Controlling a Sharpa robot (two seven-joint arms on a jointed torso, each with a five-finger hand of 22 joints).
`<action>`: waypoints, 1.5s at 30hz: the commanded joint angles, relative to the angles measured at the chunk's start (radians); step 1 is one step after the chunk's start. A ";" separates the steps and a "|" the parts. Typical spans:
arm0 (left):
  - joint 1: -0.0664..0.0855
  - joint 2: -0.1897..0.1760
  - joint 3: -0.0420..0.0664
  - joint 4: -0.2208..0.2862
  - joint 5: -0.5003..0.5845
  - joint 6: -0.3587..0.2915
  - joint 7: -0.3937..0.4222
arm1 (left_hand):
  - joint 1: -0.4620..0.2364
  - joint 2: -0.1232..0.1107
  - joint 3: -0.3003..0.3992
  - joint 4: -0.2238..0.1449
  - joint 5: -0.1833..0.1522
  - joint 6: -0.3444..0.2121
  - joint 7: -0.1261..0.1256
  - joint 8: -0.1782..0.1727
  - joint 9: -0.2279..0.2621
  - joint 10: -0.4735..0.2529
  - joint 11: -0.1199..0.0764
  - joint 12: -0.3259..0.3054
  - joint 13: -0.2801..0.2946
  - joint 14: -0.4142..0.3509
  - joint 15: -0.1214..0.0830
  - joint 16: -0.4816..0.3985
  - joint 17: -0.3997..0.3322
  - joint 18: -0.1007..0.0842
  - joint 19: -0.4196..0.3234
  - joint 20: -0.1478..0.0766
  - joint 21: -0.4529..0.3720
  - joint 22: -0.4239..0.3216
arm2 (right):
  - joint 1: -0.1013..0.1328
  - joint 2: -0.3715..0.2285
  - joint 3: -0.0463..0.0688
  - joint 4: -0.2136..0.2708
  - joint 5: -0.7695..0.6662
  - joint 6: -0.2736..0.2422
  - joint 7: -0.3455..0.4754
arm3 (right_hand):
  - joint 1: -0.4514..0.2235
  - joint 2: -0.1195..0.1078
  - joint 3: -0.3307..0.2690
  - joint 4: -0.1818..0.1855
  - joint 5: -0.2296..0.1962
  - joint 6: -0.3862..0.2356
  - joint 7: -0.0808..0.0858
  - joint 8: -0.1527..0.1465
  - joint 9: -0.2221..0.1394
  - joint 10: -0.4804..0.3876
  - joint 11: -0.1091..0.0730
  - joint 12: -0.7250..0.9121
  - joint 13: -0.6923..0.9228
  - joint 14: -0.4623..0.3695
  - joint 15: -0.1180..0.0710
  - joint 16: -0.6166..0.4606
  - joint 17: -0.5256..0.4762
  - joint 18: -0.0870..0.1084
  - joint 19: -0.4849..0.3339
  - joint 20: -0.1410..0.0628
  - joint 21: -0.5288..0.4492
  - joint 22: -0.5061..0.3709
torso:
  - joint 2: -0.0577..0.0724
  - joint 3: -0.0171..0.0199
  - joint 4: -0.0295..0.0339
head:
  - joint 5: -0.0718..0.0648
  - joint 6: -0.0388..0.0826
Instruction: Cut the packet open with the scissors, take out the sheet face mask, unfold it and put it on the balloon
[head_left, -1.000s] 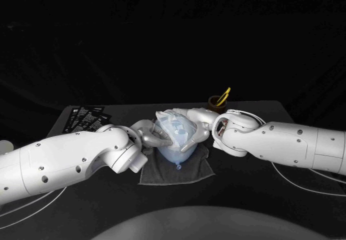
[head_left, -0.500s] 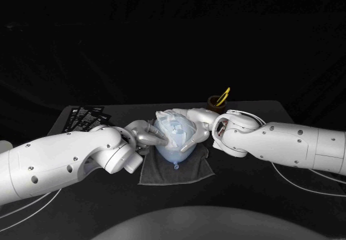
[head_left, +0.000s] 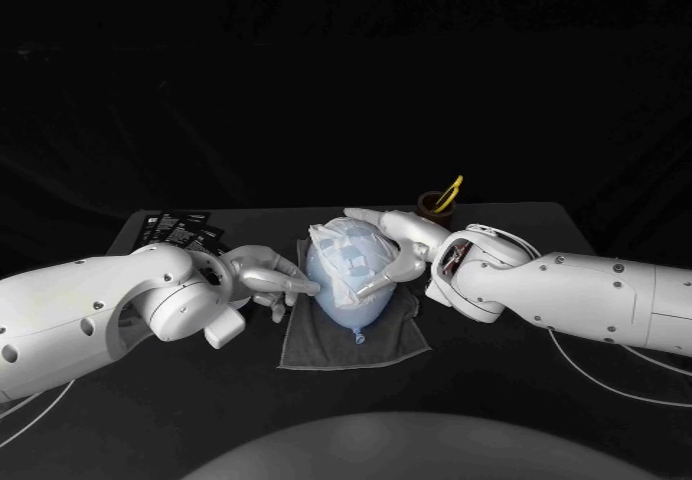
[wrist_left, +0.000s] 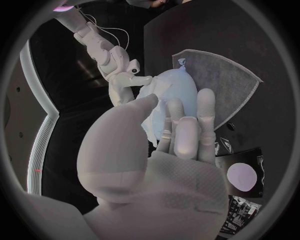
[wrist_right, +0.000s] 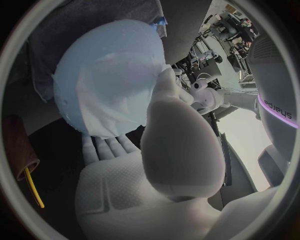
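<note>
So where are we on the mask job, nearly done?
Done: the sheet mask is out, unfolded and draped on the balloon; the scissors stand in the cup. In hand: the right hand cradles the balloon, thumb on the mask, and the left hand touches its other side. Left: probably just smoothing the wrinkled mask and letting go.

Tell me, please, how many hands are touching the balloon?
2. The left hand touches the balloon on its left side; the right hand cups its right side, thumb on the sheet mask.
</note>
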 joint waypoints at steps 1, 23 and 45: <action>0.001 -0.012 0.004 -0.010 0.040 0.181 0.080 | 0.015 0.004 -0.008 -0.002 -0.004 -0.005 -0.003 0.001 -0.001 -0.007 0.000 -0.005 -0.006 -0.010 0.000 -0.011 -0.018 0.014 -0.003 0.002 -0.012 -0.011 | -0.001 -0.012 0.000 0.018 0.065 -0.071 0.099 | 0.005 -0.003 -0.007 0.000 0.004 -0.004 0.087 0.000 -0.001 -0.008 0.000 -0.004 -0.001 -0.003 0.002 0.002 -0.001 0.000 -0.002 -0.002 0.002 -0.002 | 0.000 -0.0003 -0.0003 | 0.003 0.000; 0.005 -0.019 0.021 -0.174 0.003 0.069 0.576 | 0.149 0.014 -0.058 0.005 -0.005 -0.103 0.071 -0.060 -0.085 -0.208 0.109 -0.409 -0.384 -0.582 0.135 -0.756 -0.689 -0.002 -0.267 0.169 -0.626 -0.390 | 0.002 -0.245 0.001 0.202 0.223 -0.231 0.311 | 0.069 0.127 0.169 -0.008 -0.006 0.295 0.092 0.111 0.099 0.310 0.045 0.049 0.022 0.211 0.035 0.064 0.043 0.026 0.011 -0.003 0.009 0.001 | -0.001 -0.0008 -0.0017 | 0.010 0.000; 0.041 0.207 0.024 -0.447 -0.082 -0.023 0.679 | 0.260 0.021 -0.639 0.172 -0.001 -0.174 0.055 -0.192 -0.193 -0.264 0.182 -0.703 -0.608 -0.865 0.238 -1.219 -0.965 -0.109 -0.670 0.216 -0.958 -0.597 | -0.027 -0.383 -0.001 0.344 0.116 -0.304 0.243 | 0.148 0.249 0.207 -0.015 0.000 0.696 0.006 0.221 0.150 1.066 -0.176 0.201 0.093 1.208 -0.232 0.483 0.277 0.127 0.877 -0.172 0.392 0.180 | -0.002 -0.0101 -0.0085 | 0.009 0.000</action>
